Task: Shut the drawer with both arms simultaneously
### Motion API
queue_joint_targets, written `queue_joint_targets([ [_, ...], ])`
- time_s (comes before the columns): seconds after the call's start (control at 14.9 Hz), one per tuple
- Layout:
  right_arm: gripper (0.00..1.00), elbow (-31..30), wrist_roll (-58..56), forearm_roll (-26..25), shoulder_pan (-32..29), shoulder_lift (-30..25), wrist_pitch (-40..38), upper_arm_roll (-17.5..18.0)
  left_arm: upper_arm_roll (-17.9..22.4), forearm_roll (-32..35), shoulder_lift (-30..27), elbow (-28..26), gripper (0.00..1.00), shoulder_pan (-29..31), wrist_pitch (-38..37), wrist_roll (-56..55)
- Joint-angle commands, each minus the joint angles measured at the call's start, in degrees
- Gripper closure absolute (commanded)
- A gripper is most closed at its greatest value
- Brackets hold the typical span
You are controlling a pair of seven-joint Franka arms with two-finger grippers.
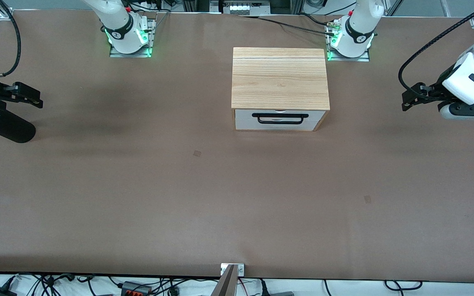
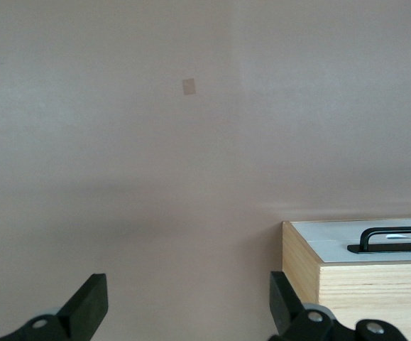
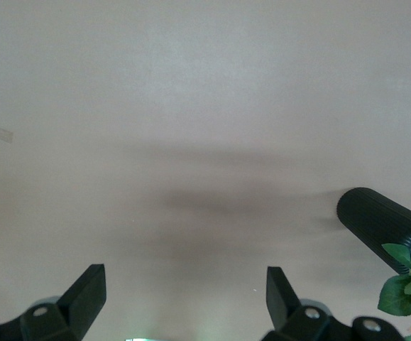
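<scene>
- Both grippers gape wide, holding nothing: the left gripper hangs over the brown table at the left arm's end, the right gripper at the right arm's end.
- White-fronted drawer with black bar handle sits shut in the light-wood cabinet, mid-table between the bases.
- Only the right wrist view shows the flower leaves in the ribbed black vase, cut off at its edge.

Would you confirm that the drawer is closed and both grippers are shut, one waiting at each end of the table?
Not quite: both grippers are open. The left wrist view shows the left gripper with fingers spread, and the right wrist view shows the right gripper likewise. The drawer is closed.
</scene>
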Motion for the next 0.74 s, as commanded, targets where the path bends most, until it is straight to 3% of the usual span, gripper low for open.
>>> queue_joint_targets([
  [0.0, 0.0, -0.93, -0.48, -0.96, -0.87, -1.08, 0.04, 0.86, 0.15, 1.19, 0.76, 2.08, 0.0, -0.44, -1.54, 1.09],
  [0.67, 0.0, -0.93, -0.48, -1.14, 0.62, -0.47, 0.21, 1.04, 0.15, 1.27, 0.76, 2.08, 0.0, -0.44, -1.62, 1.0],
])
